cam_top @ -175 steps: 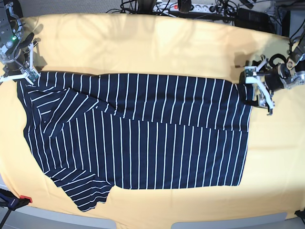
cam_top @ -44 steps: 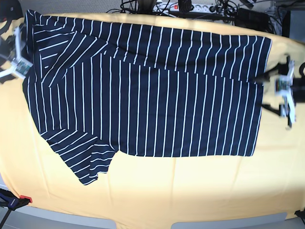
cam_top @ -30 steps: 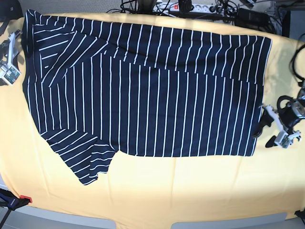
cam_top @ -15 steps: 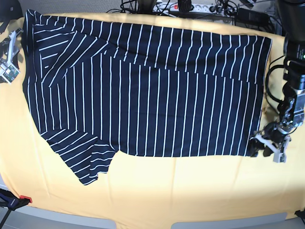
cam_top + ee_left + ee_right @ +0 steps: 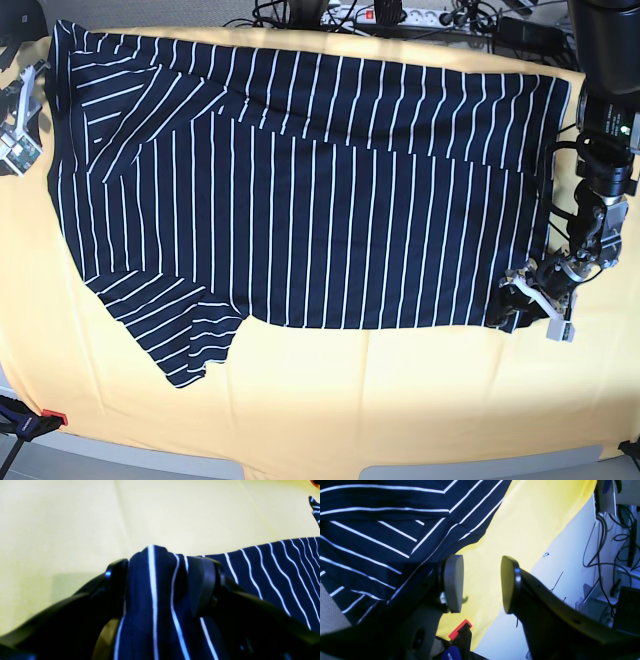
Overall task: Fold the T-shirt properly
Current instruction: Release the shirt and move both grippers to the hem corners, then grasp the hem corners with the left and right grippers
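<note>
Soft, limp T-shirt (image 5: 300,190), bunching easily; left gripper (image 5: 532,305) pinching hem corner at four o'clock. Right gripper (image 5: 480,582) gaping, empty, at ten o'clock.

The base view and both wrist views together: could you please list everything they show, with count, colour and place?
T-shirt: one, navy with thin white stripes, spread flat over most of the table, one sleeve pointing to the near left.
Yellow cloth: one, plain yellow, covering the table under the shirt.
Cables: several, black, along the far edge with a white power strip.
Red tag: one, at the near left corner.
Left gripper: one, black with white parts, at the shirt's near right corner, a bunch of fabric between its fingers.
Right gripper: one, white and grey, open, just off the shirt's far left edge, holding nothing.
</note>
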